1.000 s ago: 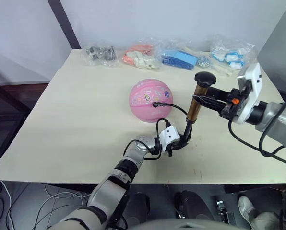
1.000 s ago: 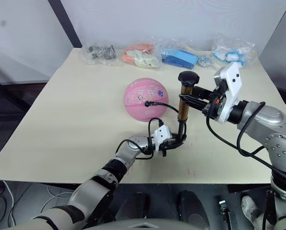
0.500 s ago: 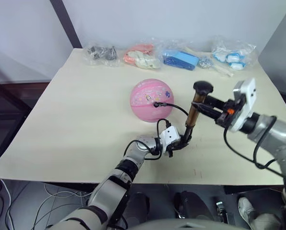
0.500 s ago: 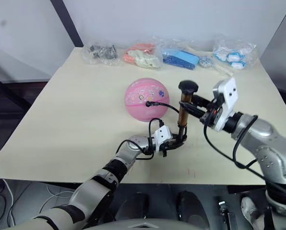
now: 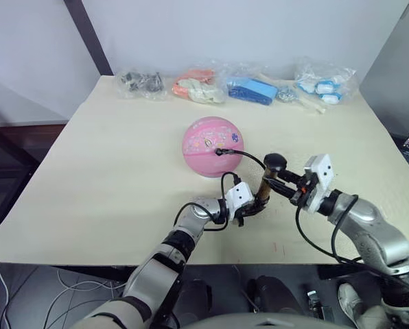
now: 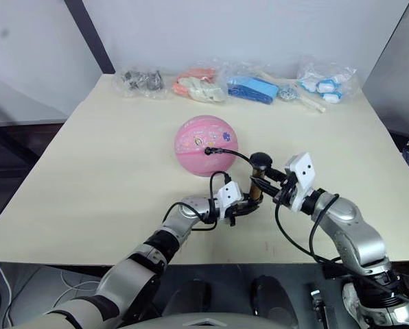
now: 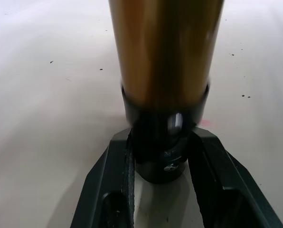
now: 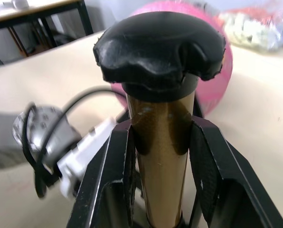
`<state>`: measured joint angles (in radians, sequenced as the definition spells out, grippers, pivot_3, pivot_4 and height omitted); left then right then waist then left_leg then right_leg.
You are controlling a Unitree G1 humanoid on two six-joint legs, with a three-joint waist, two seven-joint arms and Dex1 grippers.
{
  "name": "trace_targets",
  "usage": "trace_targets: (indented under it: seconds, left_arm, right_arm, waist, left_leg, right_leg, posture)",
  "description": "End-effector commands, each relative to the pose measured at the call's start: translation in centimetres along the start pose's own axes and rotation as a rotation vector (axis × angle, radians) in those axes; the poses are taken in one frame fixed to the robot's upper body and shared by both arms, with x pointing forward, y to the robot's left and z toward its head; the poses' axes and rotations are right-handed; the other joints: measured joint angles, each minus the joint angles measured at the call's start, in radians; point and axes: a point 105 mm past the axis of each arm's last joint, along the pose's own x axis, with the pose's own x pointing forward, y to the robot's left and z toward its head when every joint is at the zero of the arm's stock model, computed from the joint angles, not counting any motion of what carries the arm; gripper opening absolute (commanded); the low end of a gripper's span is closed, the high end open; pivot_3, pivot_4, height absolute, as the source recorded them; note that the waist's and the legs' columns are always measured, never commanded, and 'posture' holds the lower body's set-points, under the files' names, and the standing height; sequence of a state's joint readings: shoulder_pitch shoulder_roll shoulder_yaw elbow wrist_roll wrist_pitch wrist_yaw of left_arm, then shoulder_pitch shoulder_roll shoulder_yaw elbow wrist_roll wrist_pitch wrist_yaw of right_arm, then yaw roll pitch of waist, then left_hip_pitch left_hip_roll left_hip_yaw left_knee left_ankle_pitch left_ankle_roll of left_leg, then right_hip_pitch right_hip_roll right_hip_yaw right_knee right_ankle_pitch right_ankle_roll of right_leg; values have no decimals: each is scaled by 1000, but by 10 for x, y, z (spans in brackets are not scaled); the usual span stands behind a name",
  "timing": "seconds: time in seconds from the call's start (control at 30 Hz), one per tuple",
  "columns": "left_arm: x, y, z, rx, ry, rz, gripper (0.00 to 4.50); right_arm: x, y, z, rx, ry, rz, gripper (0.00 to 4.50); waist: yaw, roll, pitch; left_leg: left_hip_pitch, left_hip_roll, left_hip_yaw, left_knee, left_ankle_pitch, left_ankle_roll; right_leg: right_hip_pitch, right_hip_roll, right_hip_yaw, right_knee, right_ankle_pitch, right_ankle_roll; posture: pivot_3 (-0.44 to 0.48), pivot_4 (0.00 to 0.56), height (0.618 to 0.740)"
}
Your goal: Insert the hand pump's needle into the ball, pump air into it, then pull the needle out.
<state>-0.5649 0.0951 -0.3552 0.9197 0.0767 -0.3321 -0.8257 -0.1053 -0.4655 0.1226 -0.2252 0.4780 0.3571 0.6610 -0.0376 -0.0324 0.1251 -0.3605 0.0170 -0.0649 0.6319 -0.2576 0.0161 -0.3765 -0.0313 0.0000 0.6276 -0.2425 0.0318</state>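
While the left gripper (image 5: pixel 254 206) pinches the hand pump (image 5: pixel 265 186) at its base mid-table, the right gripper (image 5: pixel 278 184) clamps its tube below the knob; the ball (image 5: pixel 213 146) sits just behind, hose plugged in, bare table (image 5: pixel 101 171) leftward.

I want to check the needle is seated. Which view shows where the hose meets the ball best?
The left eye view: the hose reaches the ball at its fitting. The right eye view matches; the right wrist view shows the ball behind the pump's knob.
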Motion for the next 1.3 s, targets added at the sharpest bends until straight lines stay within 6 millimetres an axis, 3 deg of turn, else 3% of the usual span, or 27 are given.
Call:
trace_targets:
  seconds: [0.03, 0.13, 0.2, 0.3, 0.47, 0.53, 0.67, 0.8, 1.1, 1.17, 1.3]
  left_arm:
    - [-17, -20, -59, -118, 213, -38, 1115]
    - [-18, -20, -59, -118, 215, -37, 1115]
    - [-18, -20, -60, -118, 216, -37, 1115]
    - [-18, -20, -60, -119, 216, -36, 1115]
    - [-16, -21, -59, -121, 212, -37, 1115]
    - [-15, -21, -58, -121, 210, -38, 1115]
    - [-15, -21, -58, -122, 209, -40, 1115]
    - [-15, -20, -58, -120, 209, -42, 1115]
    - [-16, -21, -59, -122, 208, -43, 1115]
    - [-16, -21, -59, -123, 208, -43, 1115]
    - [-16, -21, -59, -123, 208, -44, 1115]
  right_arm:
    - [-8, 15, -82, 153, 270, 26, 1058]
    - [-8, 11, -73, 140, 247, 22, 1058]
    - [-8, 7, -55, 115, 205, 21, 1058]
    - [-8, 2, -11, 69, 98, 16, 1058]
    - [-19, 1, 82, -40, -78, 39, 1058]
    - [-24, 4, 101, -59, -98, 46, 1058]
    - [-33, 5, 128, -102, -112, 45, 1058]
    - [-48, 6, 168, -148, -176, 40, 1058]
    - [-50, 11, 186, -162, -205, 31, 1058]
    - [-47, 11, 181, -148, -196, 30, 1058]
    - [-36, 6, 143, -84, -119, 19, 1058]
  waist:
    - [-1, 1, -1]
    - [-1, 2, -2]
    - [-1, 2, -2]
    - [0, 2, -1]
    - [7, 10, 12]
    - [8, 14, 19]
    - [19, 9, 23]
    - [21, 11, 26]
    - [24, 10, 26]
    - [24, 10, 26]
    - [24, 9, 25]
  left_leg:
    - [0, 0, 0, 0, 0, 0]
    - [1, 0, 0, 0, 0, 0]
    - [0, 1, 0, 0, 0, 0]
    - [0, 1, 0, 0, 0, 0]
    - [-4, -2, -1, 0, 0, 0]
    - [-6, -4, 0, 0, 0, 0]
    - [-9, -7, 0, 1, 0, 0]
    - [-10, -7, 0, 1, 0, 0]
    - [-21, -8, 1, 3, 0, 0]
    - [-21, -8, 2, 3, 0, 0]
    - [-21, -8, 1, 3, 0, 0]
  right_leg:
    - [0, 0, 0, 0, 0, 0]
    - [0, 0, 0, 0, -1, -2]
    - [0, 0, 0, 0, -1, -2]
    - [0, 0, 0, 0, -1, -2]
    - [-2, -2, 0, -1, 1, 2]
    - [-4, -4, 1, -1, 1, 3]
    - [-6, -4, -1, -1, 2, 3]
    - [-7, -4, -1, -1, 2, 3]
    - [-16, -4, -2, -1, 2, 3]
    - [-16, -4, -2, -1, 2, 3]
    - [-16, -3, -2, 0, 2, 3]
  posture:
    - [0, 150, 740]
    - [0, 150, 740]
    - [0, 150, 740]
    - [0, 150, 740]
    - [0, 150, 740]
    - [0, 150, 740]
    - [0, 150, 740]
    - [0, 150, 740]
    - [0, 150, 740]
    - [0, 150, 740]
    - [0, 150, 740]
